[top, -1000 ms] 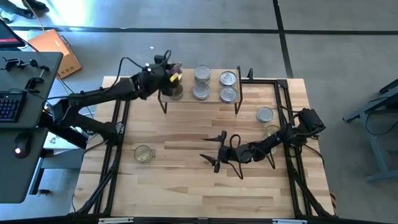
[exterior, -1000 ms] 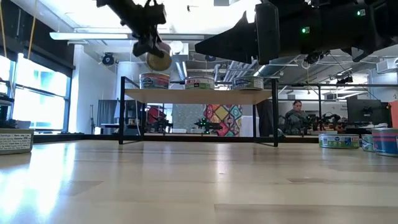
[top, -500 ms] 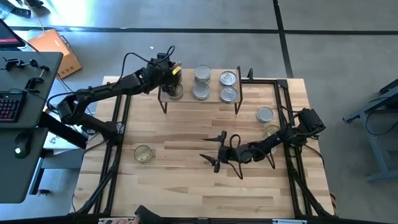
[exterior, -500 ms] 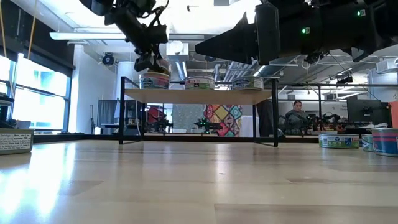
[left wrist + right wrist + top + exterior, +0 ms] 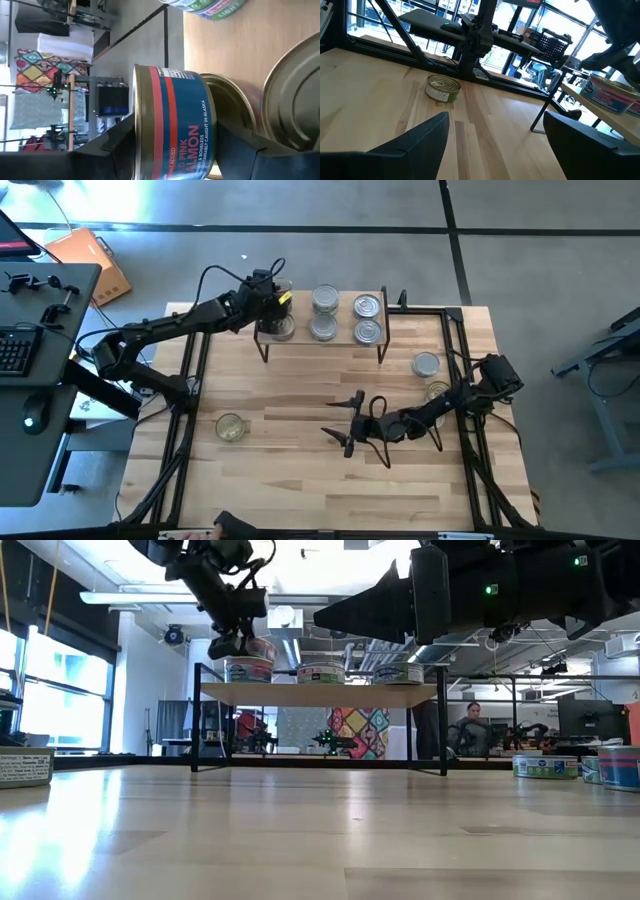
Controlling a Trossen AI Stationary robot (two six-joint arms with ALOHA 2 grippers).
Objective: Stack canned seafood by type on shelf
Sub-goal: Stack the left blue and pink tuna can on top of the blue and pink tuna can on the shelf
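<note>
The butcher-block table (image 5: pixel 300 470) is shared by both arms, and the shelf (image 5: pixel 320 345) stands at its far edge, carrying four silver-lidded tins (image 5: pixel 346 317) in two pairs at its middle and right. At the shelf's left end a blue-and-red salmon tin (image 5: pixel 172 130) is being set on top of another tin (image 5: pixel 235 115), so the step in hand is judged to be the placing of one can onto its like. The left gripper (image 5: pixel 270 305) is seen over that stack, its fingers (image 5: pixel 115 145) lying along both sides of the salmon tin; whether the tin is pinched or already let go cannot be told. The right gripper (image 5: pixel 345 425) is held low over the middle of the table, its fingers (image 5: pixel 420 137) spread wide with nothing between them. Four tins are left off the shelf: a green-labelled one (image 5: pixel 230 426) near the table's left side and three (image 5: pixel 429 375) near the right edge. Next, a clear release and a straight withdrawal would be called for, so that the stack is not nudged, and a loose tin would then be fetched.
</note>
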